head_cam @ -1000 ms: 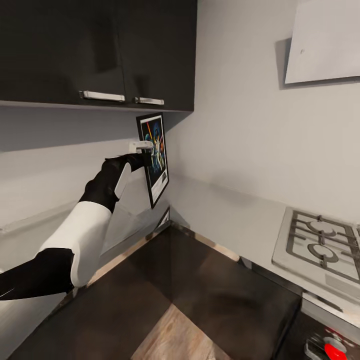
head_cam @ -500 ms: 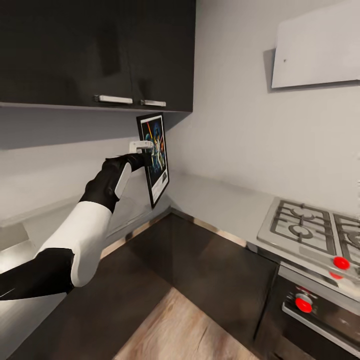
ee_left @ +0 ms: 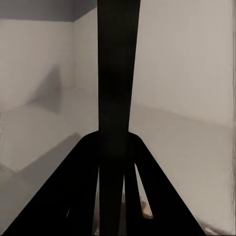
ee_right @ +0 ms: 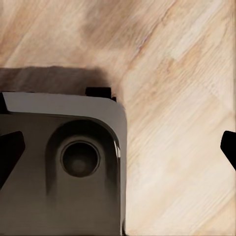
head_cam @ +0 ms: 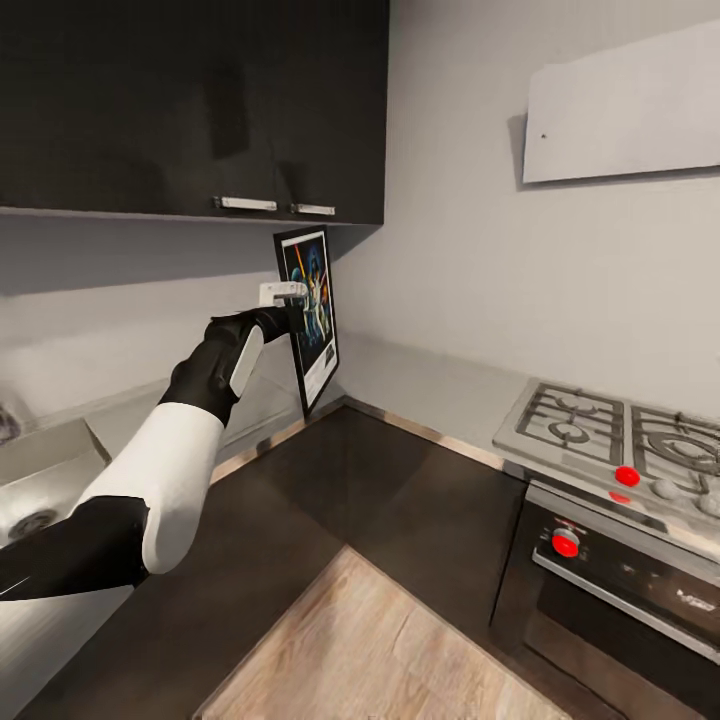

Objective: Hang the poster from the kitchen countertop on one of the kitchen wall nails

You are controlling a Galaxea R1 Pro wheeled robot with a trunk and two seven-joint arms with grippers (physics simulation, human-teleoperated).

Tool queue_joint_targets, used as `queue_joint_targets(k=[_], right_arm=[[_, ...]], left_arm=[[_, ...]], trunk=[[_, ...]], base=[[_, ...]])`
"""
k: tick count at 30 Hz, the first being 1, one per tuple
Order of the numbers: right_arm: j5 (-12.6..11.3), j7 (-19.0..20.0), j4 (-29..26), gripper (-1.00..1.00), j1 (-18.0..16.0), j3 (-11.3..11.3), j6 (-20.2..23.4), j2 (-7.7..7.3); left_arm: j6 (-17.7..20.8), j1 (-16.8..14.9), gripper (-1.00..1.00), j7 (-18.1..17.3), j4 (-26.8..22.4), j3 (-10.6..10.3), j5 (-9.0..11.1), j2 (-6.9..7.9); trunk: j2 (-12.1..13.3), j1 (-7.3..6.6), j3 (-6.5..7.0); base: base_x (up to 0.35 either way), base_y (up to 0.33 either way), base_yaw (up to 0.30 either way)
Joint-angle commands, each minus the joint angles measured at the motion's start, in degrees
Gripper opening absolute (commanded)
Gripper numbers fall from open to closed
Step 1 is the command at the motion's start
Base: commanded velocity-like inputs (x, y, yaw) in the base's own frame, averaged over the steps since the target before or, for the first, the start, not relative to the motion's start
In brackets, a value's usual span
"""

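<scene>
The portrait Star Wars poster [head_cam: 309, 312], thin black frame round a white border with colourful figures on dark blue, hangs in the air in the corner of the kitchen, clamped at its near long edge by the left gripper [head_cam: 288, 295]. The black jaws are closed on the frame about halfway up, so the picture stands out beyond the fingertips with the arm's black wrist behind it. Its long axis runs nearly vertical, leaning a little, the top just below the dark wall cabinets [head_cam: 190, 100] and the bottom corner just above the smooth pale grey countertop [head_cam: 430, 385]. The printed face looks toward the gas hob [head_cam: 610, 430].

In the left wrist view the poster [ee_left: 118, 73] shows edge-on as a dark upright band rising from between the black fingers [ee_left: 73, 196].

The right gripper [ee_right: 118, 147] hangs over pale wood floor [ee_right: 172, 73]; black fingertips [ee_right: 10, 150] sit at opposite edges of its wrist view, jaws spread wide, with nothing between them but a grey part of the robot's base [ee_right: 64, 162] below.
</scene>
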Motion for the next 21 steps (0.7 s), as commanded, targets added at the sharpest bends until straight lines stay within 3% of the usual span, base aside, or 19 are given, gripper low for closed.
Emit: queue_joint_targets(k=[1, 21], right_arm=[[0.0, 0.0, -0.2, 1.0, -0.1, 0.0, -0.3, -0.05], [0.1, 0.0, -2.4, 1.0, -0.1, 0.1, -0.3, -0.62]], left_arm=[[0.3, 0.0, -1.0, -0.1, -0.1, 0.1, 0.0, -0.03], [0.3, 0.0, -1.0, -0.2, -0.1, 0.1, 0.0, -0.12]], trunk=[[0.0, -0.04, -0.06], [0.0, -0.04, -0.06]], base=[[-0.341, 0.0, 0.0], [-0.34, 0.0, 0.0]])
